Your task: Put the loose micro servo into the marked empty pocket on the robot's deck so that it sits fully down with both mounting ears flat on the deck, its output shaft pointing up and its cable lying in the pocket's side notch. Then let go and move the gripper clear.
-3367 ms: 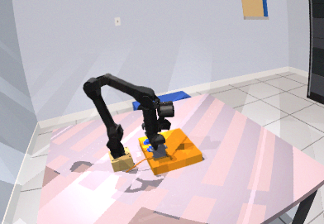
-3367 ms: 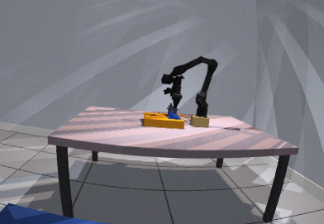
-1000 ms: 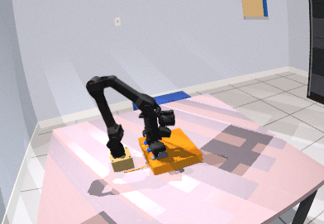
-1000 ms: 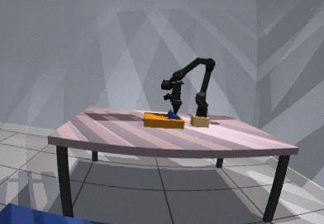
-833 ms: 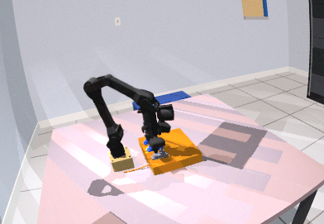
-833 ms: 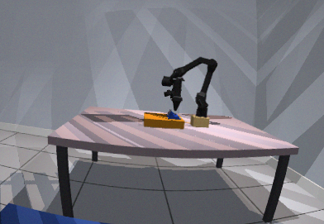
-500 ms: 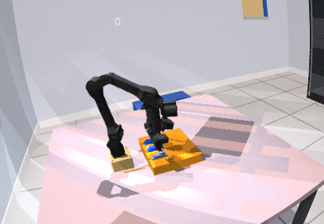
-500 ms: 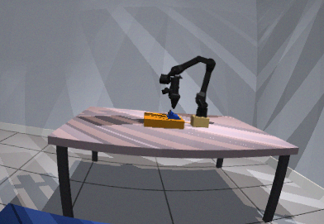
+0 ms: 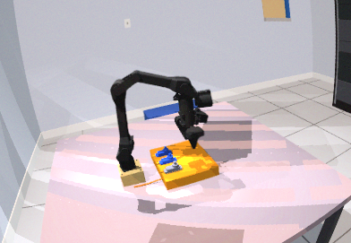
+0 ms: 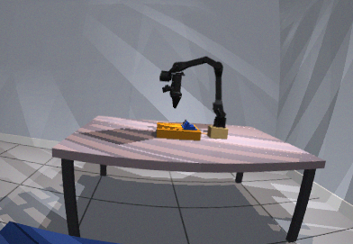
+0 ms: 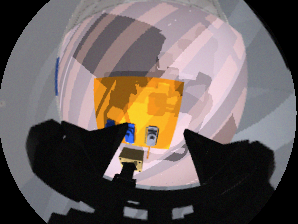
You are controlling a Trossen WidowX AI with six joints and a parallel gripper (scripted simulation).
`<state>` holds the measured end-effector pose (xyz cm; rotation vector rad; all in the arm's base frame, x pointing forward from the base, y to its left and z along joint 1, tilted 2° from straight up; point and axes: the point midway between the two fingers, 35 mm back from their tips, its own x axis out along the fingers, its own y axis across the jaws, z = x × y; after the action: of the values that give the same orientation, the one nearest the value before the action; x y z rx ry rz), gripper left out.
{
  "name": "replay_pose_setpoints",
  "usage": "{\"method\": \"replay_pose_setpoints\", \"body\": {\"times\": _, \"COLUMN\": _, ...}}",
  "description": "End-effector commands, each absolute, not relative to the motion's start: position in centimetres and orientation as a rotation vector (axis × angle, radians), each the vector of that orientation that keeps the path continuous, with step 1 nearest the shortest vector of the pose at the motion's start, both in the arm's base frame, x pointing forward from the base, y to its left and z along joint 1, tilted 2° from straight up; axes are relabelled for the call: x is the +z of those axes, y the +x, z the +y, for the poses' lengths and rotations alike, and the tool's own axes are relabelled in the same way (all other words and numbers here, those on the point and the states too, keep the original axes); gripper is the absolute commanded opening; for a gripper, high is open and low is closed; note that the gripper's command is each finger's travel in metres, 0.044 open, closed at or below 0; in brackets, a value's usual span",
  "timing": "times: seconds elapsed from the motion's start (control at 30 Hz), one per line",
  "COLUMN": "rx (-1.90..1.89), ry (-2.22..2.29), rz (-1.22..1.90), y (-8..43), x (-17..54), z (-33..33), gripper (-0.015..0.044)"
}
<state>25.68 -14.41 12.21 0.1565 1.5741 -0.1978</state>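
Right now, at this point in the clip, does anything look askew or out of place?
Nothing plainly stands out. The grey servo sits in line beside the two blue ones on the orange deck. Whether its ears lie fully flat is too small to tell.
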Motion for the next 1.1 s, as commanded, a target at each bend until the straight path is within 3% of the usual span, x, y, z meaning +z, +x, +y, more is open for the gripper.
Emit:
{"method": "replay_pose_setpoints", "body": {"times": 0.0, "rx": -0.201, "ry": 0.162, "rz": 1.572, "y": 26.0, "x": 13.6, "z": -14.4, "gripper": 0.044}}
{"method": "replay_pose_setpoints", "body": {"times": 0.17, "rx": -0.199, "ry": 0.154, "rz": 1.569, "y": 25.2, "x": 17.0, "z": -14.1, "gripper": 0.044}}
{"method": "replay_pose_setpoints", "body": {"times": 1.07, "rx": -0.199, "ry": 0.154, "rz": 1.569, "y": 25.2, "x": 17.0, "z": -14.1, "gripper": 0.044}}
